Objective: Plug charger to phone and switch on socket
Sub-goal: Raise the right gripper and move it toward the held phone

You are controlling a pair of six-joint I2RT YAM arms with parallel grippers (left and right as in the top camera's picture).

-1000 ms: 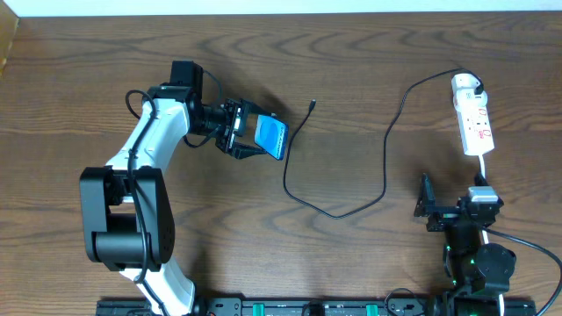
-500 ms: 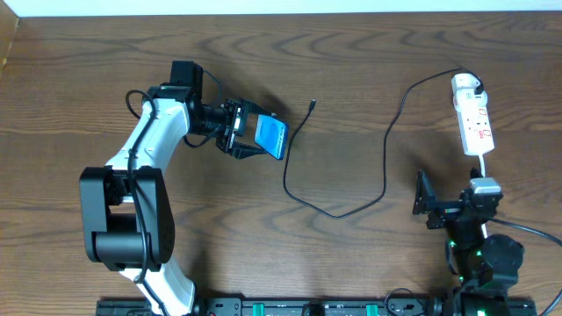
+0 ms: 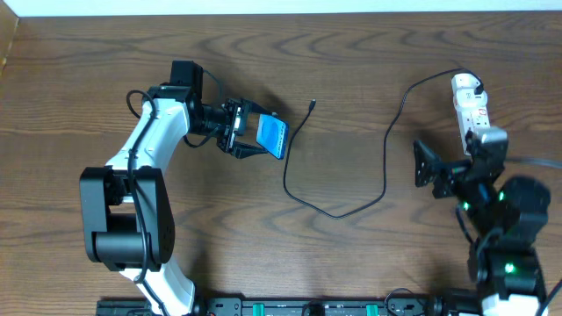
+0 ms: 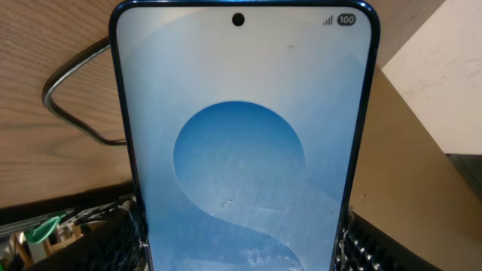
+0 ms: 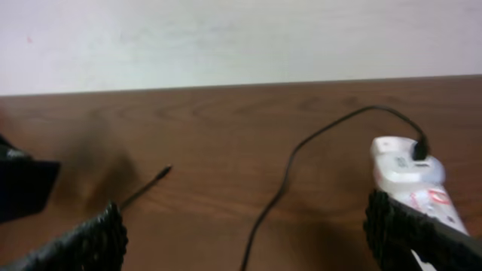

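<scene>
The right gripper has moved up a little from just short of the socket. Its fingers are spread wide, and it covers the socket's near end in the overhead view. Far left of the socket, the left gripper remains clamped on the lit phone. The charger loops over open wood left of the socket, its plug tip lying loose. The table's far edge runs just beyond the socket.

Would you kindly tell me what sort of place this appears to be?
Probably a robotics lab bench, not a home: a wooden table before a plain white wall, the left gripper holding up a lit phone, and a charger and power strip laid out.
</scene>
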